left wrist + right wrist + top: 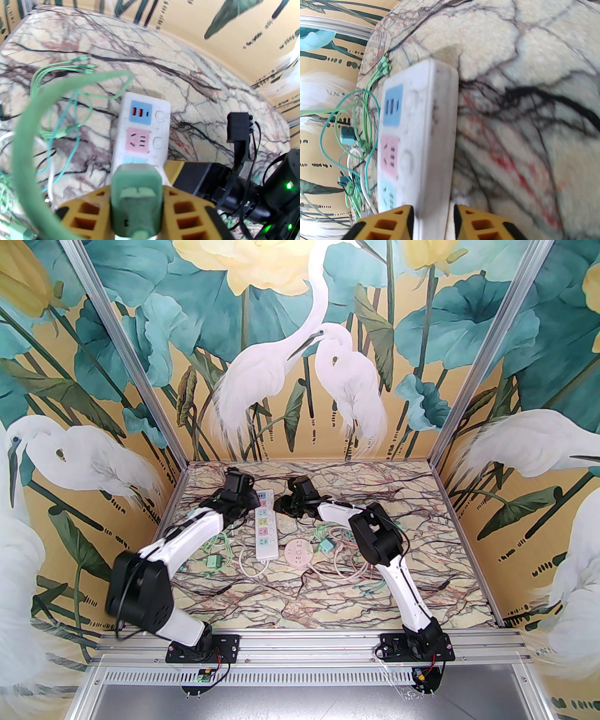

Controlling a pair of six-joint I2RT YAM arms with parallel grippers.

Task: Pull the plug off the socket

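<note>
Left wrist: green plug (136, 187) between yellow fingers (89, 211) of left hand (136, 199).

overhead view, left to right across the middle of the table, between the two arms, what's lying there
loose green adapter → white power strip → round pink socket → teal plug
</note>
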